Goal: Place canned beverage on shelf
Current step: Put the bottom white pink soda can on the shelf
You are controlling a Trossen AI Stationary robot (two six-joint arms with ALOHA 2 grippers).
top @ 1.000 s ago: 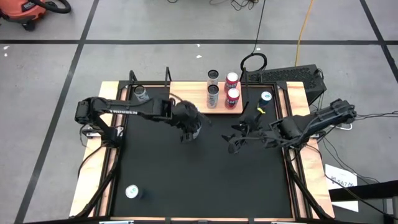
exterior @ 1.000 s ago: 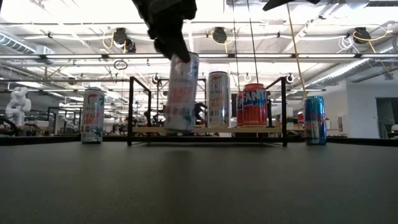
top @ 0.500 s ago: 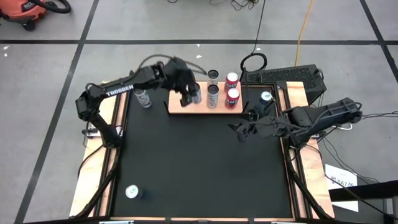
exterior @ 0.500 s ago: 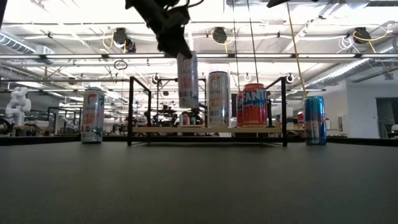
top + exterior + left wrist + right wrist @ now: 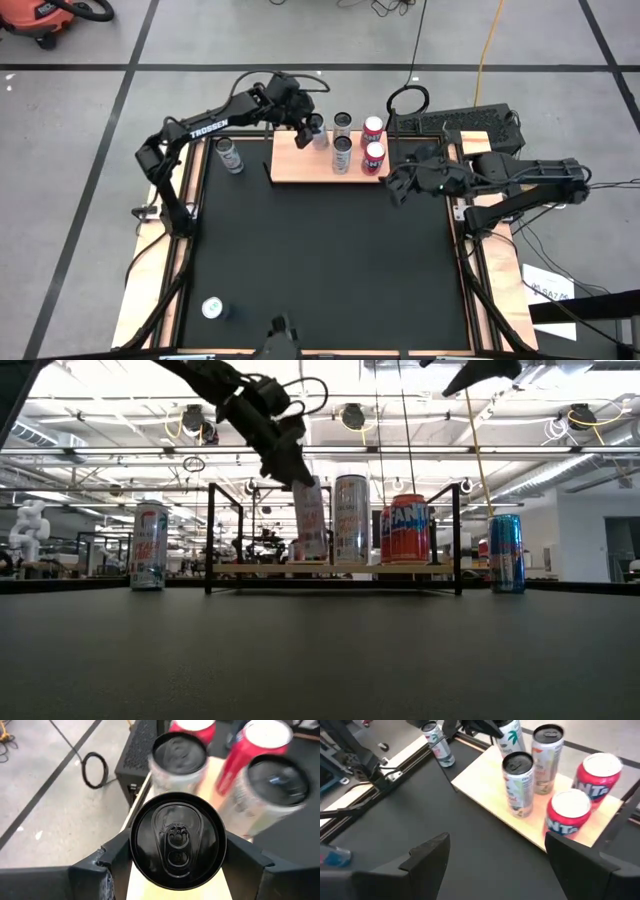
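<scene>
High view first: the left gripper (image 5: 310, 128) has carried its can (image 5: 317, 130) from over the black mat (image 5: 320, 260) up to the back row of the shelf (image 5: 300, 168), and it now sits just left of the tall silver can (image 5: 343, 124) at the rear. A second ago the can hung in mid-air in front of the board; half a second ago it was over the board's near left part; now it is further back and lower.

In the low view the can (image 5: 310, 518) leans a little, its foot right at board level beside the tall can (image 5: 351, 518), though I can't tell from here if it is resting yet. The left wrist view shows the fingers (image 5: 117, 855) pinching the can's sides just under the rim, so it hasn't been let go.

The right gripper (image 5: 402, 185) has drifted from the middle of the mat towards the shelf's right end, near the two red cans (image 5: 374, 155); its fingers (image 5: 427, 852) are spread with nothing between them. It looks to be waiting.

To my eye the carry is done, and what's left is to set the can upright and release. With the neighbour so close, a tilted release could knock it. Three more cans stand off the shelf: one left (image 5: 230, 155), one right (image 5: 428, 157), one at the near left corner (image 5: 212, 308).
</scene>
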